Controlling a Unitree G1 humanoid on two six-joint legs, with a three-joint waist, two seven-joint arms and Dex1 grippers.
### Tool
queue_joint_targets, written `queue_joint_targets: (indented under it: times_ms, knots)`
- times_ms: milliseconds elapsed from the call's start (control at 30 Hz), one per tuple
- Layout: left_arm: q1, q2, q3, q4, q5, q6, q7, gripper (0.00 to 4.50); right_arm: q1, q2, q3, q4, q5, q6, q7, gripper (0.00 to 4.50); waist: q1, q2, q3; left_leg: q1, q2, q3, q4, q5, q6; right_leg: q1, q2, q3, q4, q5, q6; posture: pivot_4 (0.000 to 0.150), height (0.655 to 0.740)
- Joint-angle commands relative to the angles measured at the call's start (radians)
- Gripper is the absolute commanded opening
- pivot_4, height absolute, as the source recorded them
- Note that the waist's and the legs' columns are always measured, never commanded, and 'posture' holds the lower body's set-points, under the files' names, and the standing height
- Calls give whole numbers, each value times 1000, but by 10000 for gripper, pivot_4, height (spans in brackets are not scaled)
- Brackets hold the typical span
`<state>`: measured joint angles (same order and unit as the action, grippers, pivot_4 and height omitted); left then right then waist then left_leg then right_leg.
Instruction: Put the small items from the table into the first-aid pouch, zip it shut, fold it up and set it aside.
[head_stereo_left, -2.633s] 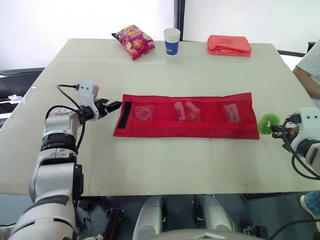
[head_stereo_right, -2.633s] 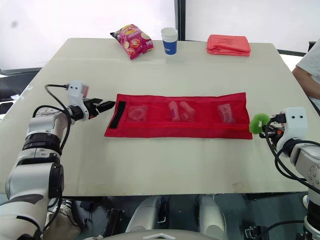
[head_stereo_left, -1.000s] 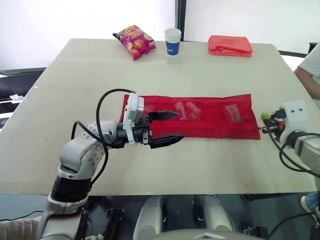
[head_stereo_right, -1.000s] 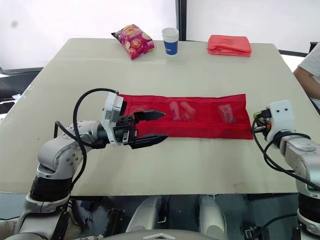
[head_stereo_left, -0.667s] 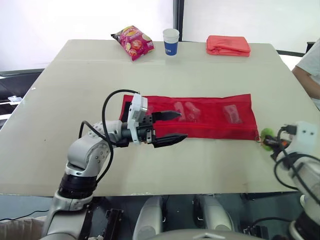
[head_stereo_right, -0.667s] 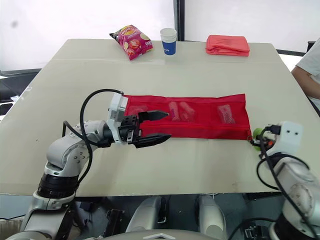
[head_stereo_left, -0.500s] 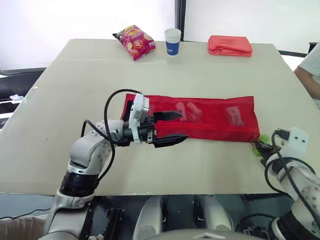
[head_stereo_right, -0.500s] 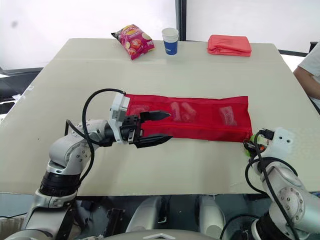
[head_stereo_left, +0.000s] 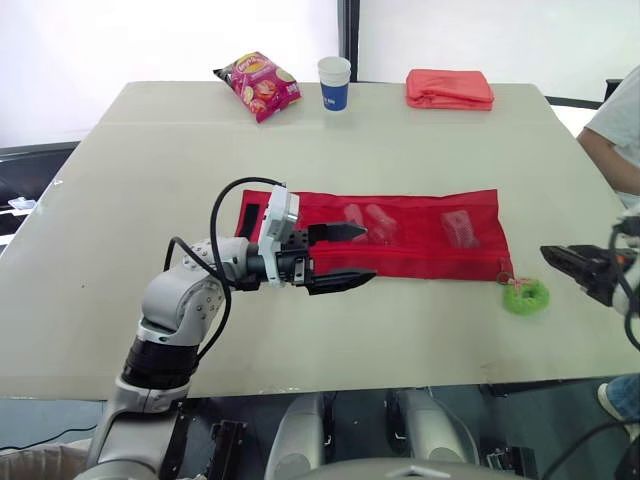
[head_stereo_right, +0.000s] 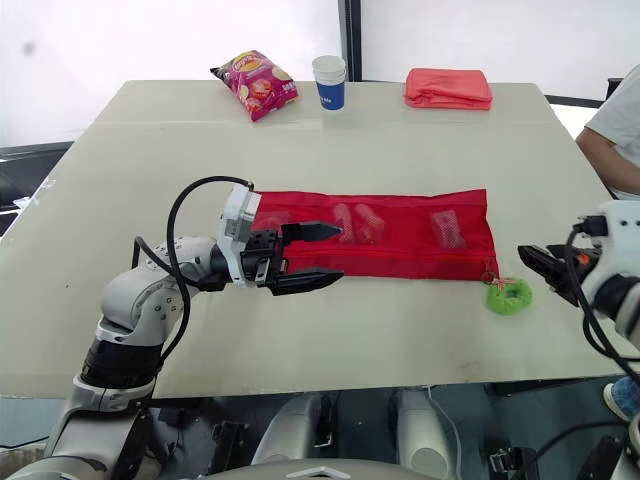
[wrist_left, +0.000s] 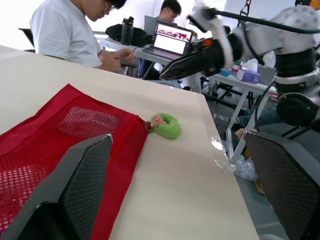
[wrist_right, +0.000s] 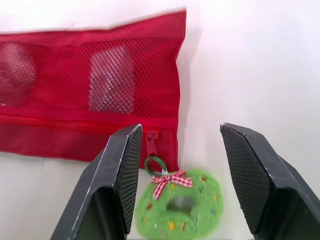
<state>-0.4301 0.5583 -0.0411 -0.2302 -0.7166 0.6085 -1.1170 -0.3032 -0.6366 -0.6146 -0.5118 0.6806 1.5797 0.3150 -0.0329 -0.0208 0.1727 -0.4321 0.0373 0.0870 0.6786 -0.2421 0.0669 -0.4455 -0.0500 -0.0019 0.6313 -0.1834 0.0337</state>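
Observation:
The red mesh pouch (head_stereo_left: 420, 240) lies flat and unrolled on the table, with small items showing through its mesh pockets. Its zip slider (wrist_right: 151, 136) sits at the right end, with a green ring pull (head_stereo_left: 525, 296) lying on the table by that corner. My left gripper (head_stereo_left: 366, 254) hovers open over the pouch's left front part, fingers pointing right. My right gripper (head_stereo_left: 560, 262) is open and holds nothing, a short way right of the green ring (wrist_right: 180, 205) and over the table's right side.
At the table's far edge lie a snack bag (head_stereo_left: 255, 84), a paper cup (head_stereo_left: 334, 82) and a folded red cloth (head_stereo_left: 449, 88). A person (head_stereo_left: 615, 120) sits at the right side. The table's front edge runs close to the green ring.
My right gripper has let go of the green ring, which now lies on the table, and has drawn back to the right. My left gripper moved from the pouch's left end to over it.

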Motion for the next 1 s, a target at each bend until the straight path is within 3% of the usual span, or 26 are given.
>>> queue_joint_targets:
  times_ms: [33, 267, 533, 633, 733, 800, 933, 1000]
  knots:
    - [-6, 4, 25, -61, -41, 14, 4, 45000, -54, -27, 101, 108, -22, -42, 24, 26411, 1, 0, 0, -1, 0, 0, 0, 0, 0, 0, 0, 0, 0, 0, 0, 1500, 7400]
    - [39, 25, 61, -142, -90, 52, 40, 45000, -147, -98, 255, 372, -15, -111, 165, 26411, 9, 0, 0, -1, -1, 1, 0, 0, 0, 0, 0, 2, -1, -1, 4, 1500, 7400]
    - [113, 36, 98, -199, -106, 54, 98, 45000, -149, -190, 426, 597, -94, -363, 353, 26411, 17, -1, 0, 0, 0, 1, 0, 0, 0, 1, 1, 2, -1, -1, 4, 1500, 7400]
    - [140, 37, 114, -223, -120, 61, 124, 45000, -109, -254, 444, 587, -120, -463, 440, 26411, 20, -1, 0, 1, 0, 2, 0, 0, 0, 1, 1, 3, -1, -1, 4, 1500, 7400]
    - [166, 42, 122, -244, -136, 64, 136, 45000, -67, -265, 361, 527, -52, -387, 446, 34466, 24, -1, 0, 0, 0, 1, 0, 0, 0, 1, 1, 3, -1, -1, 4, 1500, 7400]
    - [176, 41, 117, -241, -126, 50, 138, 45000, -24, -260, 307, 477, -44, -373, 420, 44034, 25, -1, 0, 0, 0, 1, 0, 0, 0, 1, 1, 2, -2, -1, 4, 1500, 7400]
    - [158, 10, 92, -241, -123, 50, 174, 45000, 33, -239, 231, 436, -81, -451, 351, 44694, 25, -1, 0, 0, 0, 1, 0, 0, 0, 1, 1, 2, -2, -1, 5, 1500, 7400]
    - [155, 9, 85, -229, -113, 41, 165, 45000, 39, -167, 163, 400, -56, -490, 302, 44694, 23, -2, 0, 0, 0, 1, 1, 0, 0, 1, 1, 3, -2, -1, 5, 1500, 7400]
